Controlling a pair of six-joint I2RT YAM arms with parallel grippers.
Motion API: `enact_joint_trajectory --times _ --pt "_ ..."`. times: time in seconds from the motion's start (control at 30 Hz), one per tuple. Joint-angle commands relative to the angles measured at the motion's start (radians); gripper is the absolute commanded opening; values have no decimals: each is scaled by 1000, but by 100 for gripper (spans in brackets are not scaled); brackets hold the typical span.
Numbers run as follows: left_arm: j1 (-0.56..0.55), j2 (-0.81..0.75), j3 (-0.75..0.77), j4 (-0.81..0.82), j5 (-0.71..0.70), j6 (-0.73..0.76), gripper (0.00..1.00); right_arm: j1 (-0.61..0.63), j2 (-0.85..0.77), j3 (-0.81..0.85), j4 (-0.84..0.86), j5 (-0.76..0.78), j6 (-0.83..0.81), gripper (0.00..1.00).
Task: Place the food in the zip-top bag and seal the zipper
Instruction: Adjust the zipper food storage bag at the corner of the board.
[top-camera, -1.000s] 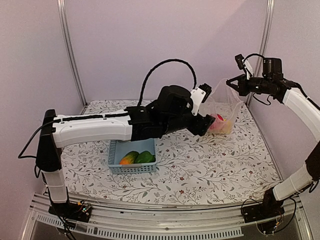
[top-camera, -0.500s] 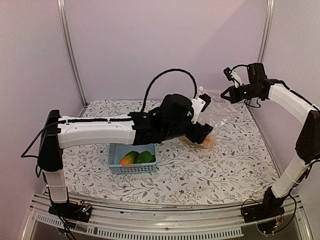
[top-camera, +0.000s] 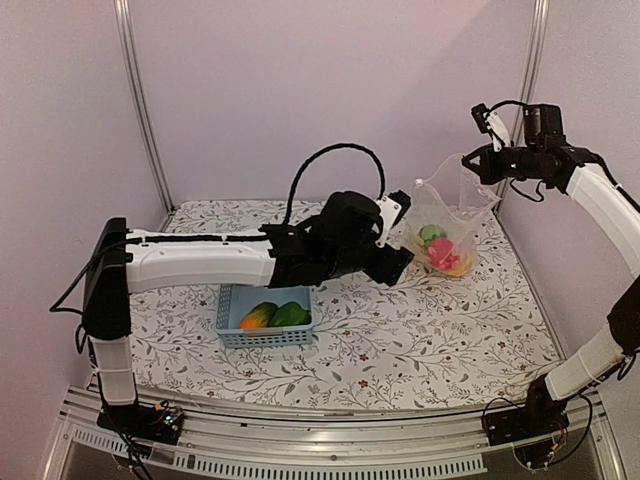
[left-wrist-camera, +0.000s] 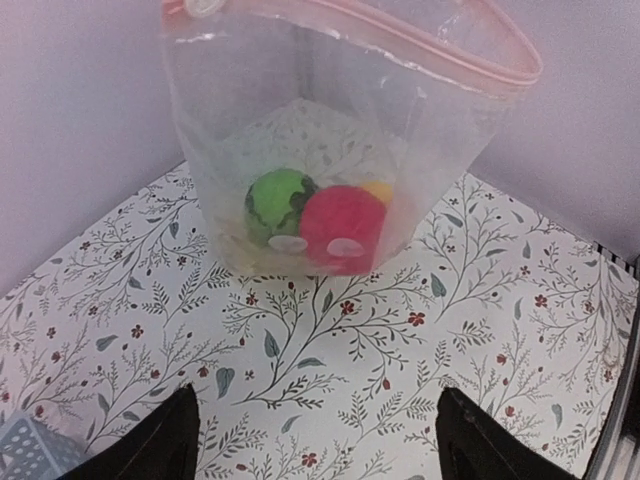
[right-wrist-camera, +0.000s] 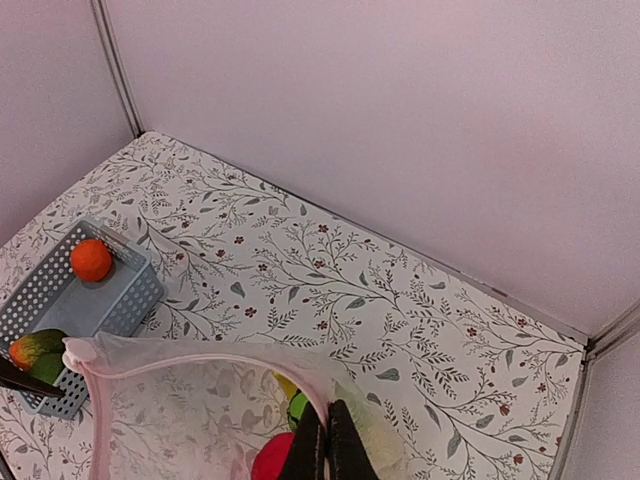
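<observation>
Clear crinkly plastic: the zip-top bag (top-camera: 445, 215) is hanging from the right end effector (right-wrist-camera: 326, 455), whose fingers are pinching together on the pink zipper (left-wrist-camera: 400, 30). Its bottom appears to be resting on the tabletop (top-camera: 420, 330) near the far right corner. Green (left-wrist-camera: 278, 200), red (left-wrist-camera: 343, 225) and yellow (left-wrist-camera: 378, 190) food pieces are sitting inside. The left end effector (left-wrist-camera: 315, 400), fingers spread apart and carrying nothing, is hovering just short of the bag, facing it squarely. The zipper is running crosswise to its approach and the mouth is gaping upward. More food (top-camera: 275, 315) and an orange (right-wrist-camera: 91, 259) are lying in the blue basket (top-camera: 228, 305), beneath the left forearm, so the left arm is likely the one nearer for fetching. Open tabletop is lying between basket and bag. Walls are crowding close behind the bag.
</observation>
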Motion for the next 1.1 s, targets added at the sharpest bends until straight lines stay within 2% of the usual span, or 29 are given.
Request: enact_joint_trajectory --times 0.0,0.13,0.37,0.57,0.7,0.8,1.07 --pt "47 -73 -51 -72 -62 12 82 -15 -13 29 36 102 -17 0" --pt "103 -141 -117 -159 -78 -13 83 -20 8 -65 69 73 -9 0" --pt "220 -242 -264 -387 -94 -88 87 -20 -48 -247 148 -96 -12 0" --pt "355 -295 -384 -442 -44 -143 88 -20 -69 -295 177 -161 -8 0" --pt "411 -254 -372 -461 -77 -108 85 -21 -65 -317 183 -168 -12 0" --pt "438 -158 -303 -506 -144 -93 85 -20 -71 -334 191 -181 -14 0" --pt "458 -13 -183 -554 -315 -59 87 -20 -82 -345 198 -187 -17 0"
